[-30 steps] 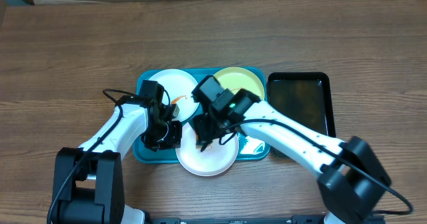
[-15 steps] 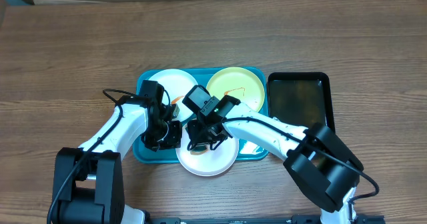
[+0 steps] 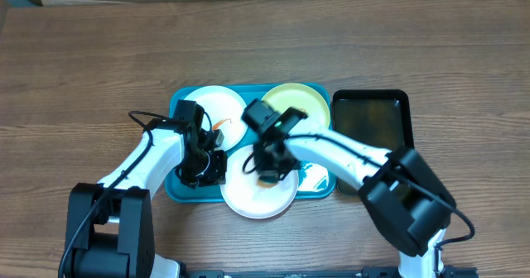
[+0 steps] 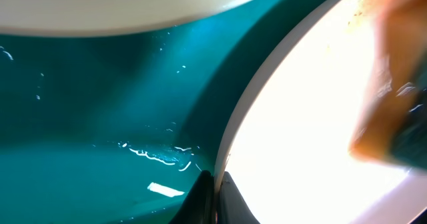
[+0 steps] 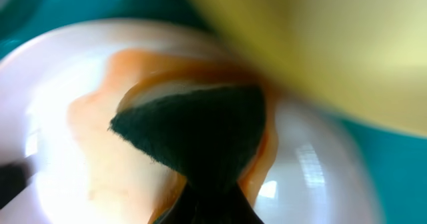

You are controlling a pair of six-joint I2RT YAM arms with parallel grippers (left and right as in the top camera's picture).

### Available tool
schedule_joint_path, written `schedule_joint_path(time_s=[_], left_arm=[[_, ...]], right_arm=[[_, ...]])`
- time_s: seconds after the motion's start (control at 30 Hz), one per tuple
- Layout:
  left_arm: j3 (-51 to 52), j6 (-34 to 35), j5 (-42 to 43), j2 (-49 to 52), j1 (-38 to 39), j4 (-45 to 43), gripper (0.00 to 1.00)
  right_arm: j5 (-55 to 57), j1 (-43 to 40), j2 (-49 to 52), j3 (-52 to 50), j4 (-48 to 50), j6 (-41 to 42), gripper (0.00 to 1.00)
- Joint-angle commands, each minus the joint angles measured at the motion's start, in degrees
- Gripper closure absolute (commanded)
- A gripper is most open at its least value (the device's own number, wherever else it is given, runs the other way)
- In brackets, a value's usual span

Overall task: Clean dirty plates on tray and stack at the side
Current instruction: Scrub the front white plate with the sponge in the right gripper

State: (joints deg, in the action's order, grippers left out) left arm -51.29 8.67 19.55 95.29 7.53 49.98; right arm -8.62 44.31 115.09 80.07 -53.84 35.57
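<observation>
Three plates (image 3: 212,109) sat on one tray (image 3: 173,192). Right gripper (image 3: 267,172) squeezed one sponge (image 5: 200,134); left gripper (image 3: 212,167) pinched the 6 o'clock plate (image 3: 258,198).

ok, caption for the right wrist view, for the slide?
Right tool holds a dark green sponge against an orange-smeared white plate, yellow plate above, teal tray beneath.

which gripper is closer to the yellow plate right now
Right. The right gripper, holding a sponge on the front white plate, is just in front of the yellow plate; the left gripper is farther left, pinching that white plate's left rim.
</observation>
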Motion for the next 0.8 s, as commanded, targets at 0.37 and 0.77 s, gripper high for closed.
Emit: schedule_joint_path(time_s=[0.37,0.77], left_arm=[[-1.1,0.8,0.0,0.5,0.1,0.3,0.96],[-1.1,0.8,0.0,0.5,0.1,0.4,0.96]], right_arm=[[-10.6,7.0,1.3,-0.3,2.8,-11.9,0.94],[4.1,1.4,1.3,0.0,5.6,-11.4,0.9]])
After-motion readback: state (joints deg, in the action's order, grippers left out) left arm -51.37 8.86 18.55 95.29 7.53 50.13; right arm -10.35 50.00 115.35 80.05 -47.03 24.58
